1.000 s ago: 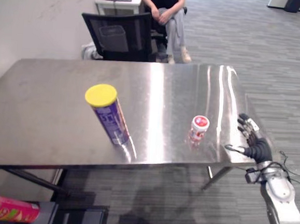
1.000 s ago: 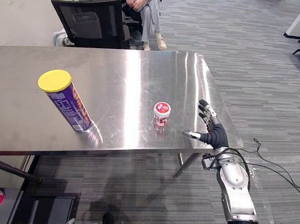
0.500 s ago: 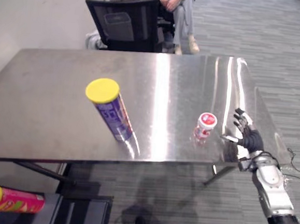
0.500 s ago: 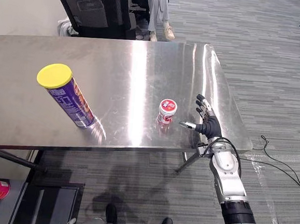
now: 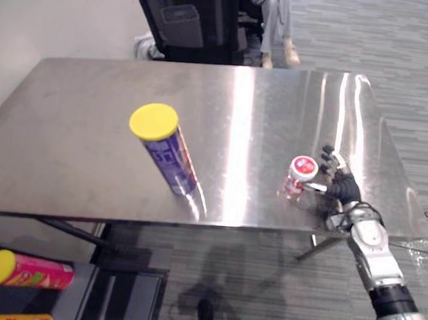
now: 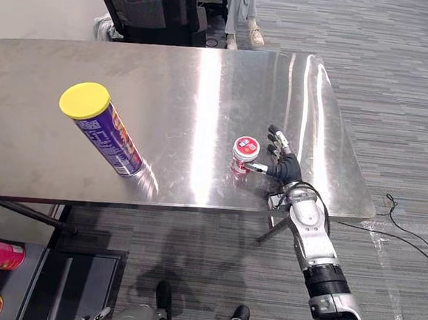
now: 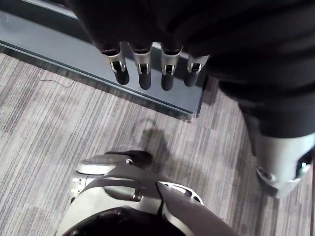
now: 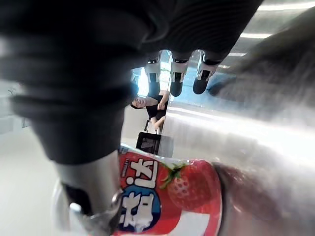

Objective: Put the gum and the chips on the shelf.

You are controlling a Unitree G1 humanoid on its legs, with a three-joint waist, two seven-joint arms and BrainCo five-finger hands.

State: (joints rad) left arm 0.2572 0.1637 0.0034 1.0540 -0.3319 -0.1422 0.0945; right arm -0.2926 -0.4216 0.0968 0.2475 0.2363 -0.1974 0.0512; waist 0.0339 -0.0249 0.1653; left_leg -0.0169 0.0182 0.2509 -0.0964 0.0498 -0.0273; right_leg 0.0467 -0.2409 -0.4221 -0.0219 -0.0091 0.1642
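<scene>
We see our right robot hand [image 6: 282,165] just beside the gum jar [image 6: 245,153] near the front edge of the bench [image 6: 169,67], fingers spread, thumb at the jar's side. The chips can [image 6: 105,131] stands well apart on its left.

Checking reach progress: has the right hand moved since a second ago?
Yes: the right hand came leftward from the table edge to the gum bottle.

The table [image 5: 76,119] is brushed steel, smooth, with bright glossy streaks beneath and beyond the right hand [image 6: 282,165]. The hand's fingers [image 8: 176,81] look like silver metal with dark matt tips, and its cover [image 8: 74,73] is dark and ribbed. Against its thumb, the gum jar [image 6: 245,152] is glossy plastic with a shiny printed label. Well off to the thumb side, the chips can [image 5: 168,156] has a glossy printed wall and a matt yellow plastic lid [image 5: 154,121]. The floor [image 6: 396,108] is rough-looking striped grey carpet.
</scene>
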